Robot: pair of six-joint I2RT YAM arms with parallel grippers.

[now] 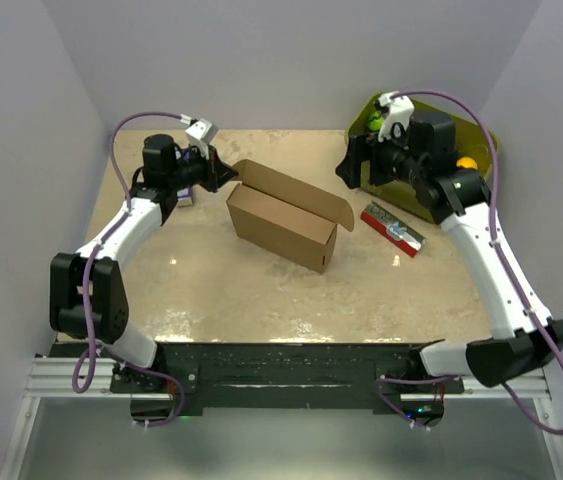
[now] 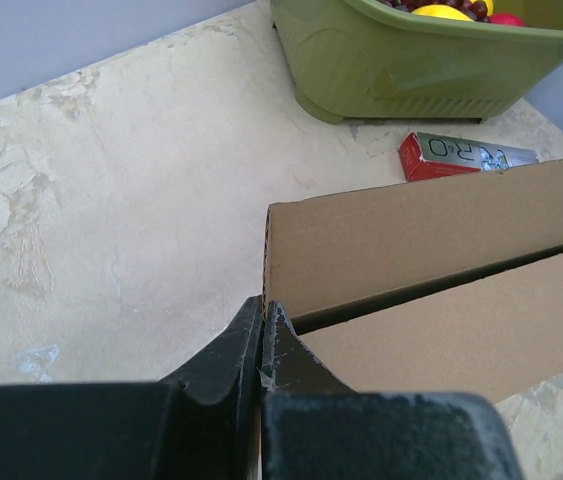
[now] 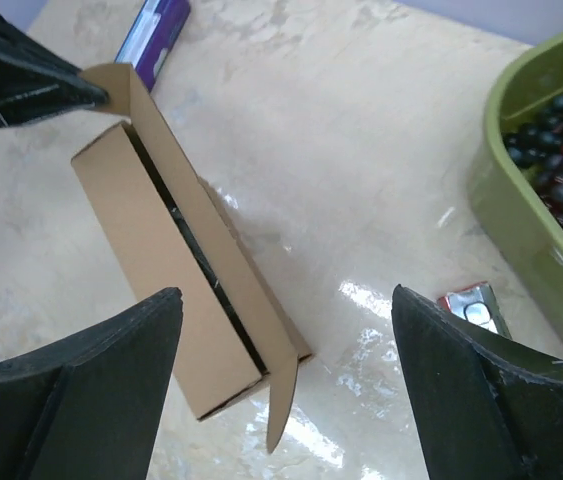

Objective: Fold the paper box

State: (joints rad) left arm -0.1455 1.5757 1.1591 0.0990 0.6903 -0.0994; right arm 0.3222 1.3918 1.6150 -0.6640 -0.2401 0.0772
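The brown paper box (image 1: 281, 228) stands on the table's middle, long and narrow, its lid flap raised at the back. It shows in the left wrist view (image 2: 431, 290) and the right wrist view (image 3: 176, 270). My left gripper (image 1: 223, 176) is shut on the left end of the lid flap; its fingers (image 2: 261, 340) pinch the cardboard edge. My right gripper (image 1: 349, 165) is open and empty, hovering above the table right of the box, near the green bin. Its fingers (image 3: 111, 370) are spread wide, apart from the box.
An olive-green fruit bin (image 1: 481, 150) stands at the back right, also in the left wrist view (image 2: 411, 60). A red and silver packet (image 1: 393, 228) lies in front of it. A purple packet (image 1: 185, 196) lies under my left gripper.
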